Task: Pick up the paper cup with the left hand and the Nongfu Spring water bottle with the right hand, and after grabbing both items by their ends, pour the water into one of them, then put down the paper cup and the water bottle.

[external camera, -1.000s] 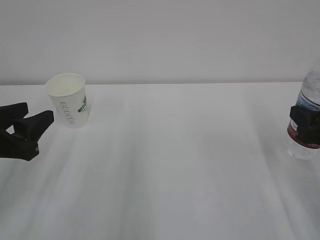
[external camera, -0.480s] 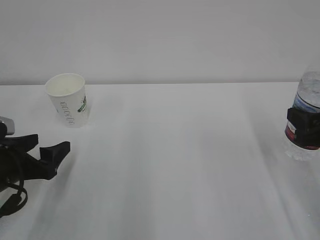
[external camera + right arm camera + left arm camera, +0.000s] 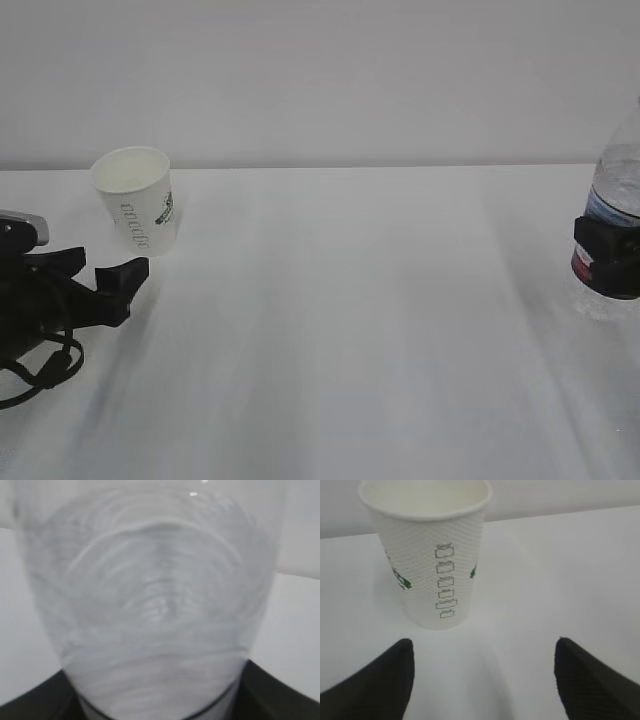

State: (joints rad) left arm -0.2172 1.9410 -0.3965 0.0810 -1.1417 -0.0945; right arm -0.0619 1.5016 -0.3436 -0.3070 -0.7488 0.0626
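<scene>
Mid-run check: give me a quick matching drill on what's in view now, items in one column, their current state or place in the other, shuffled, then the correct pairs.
Column 1
1. paper cup
2. Nongfu Spring water bottle
3. left hand
4. right hand

Column 2
A. clamped around the labelled middle of a clear container
B. jaws spread wide, empty, just short of its target
C. upright on the table at the left, touched by nothing
D. upright at the far right edge, gripped

Pairs: 1-C, 2-D, 3-B, 4-A
</scene>
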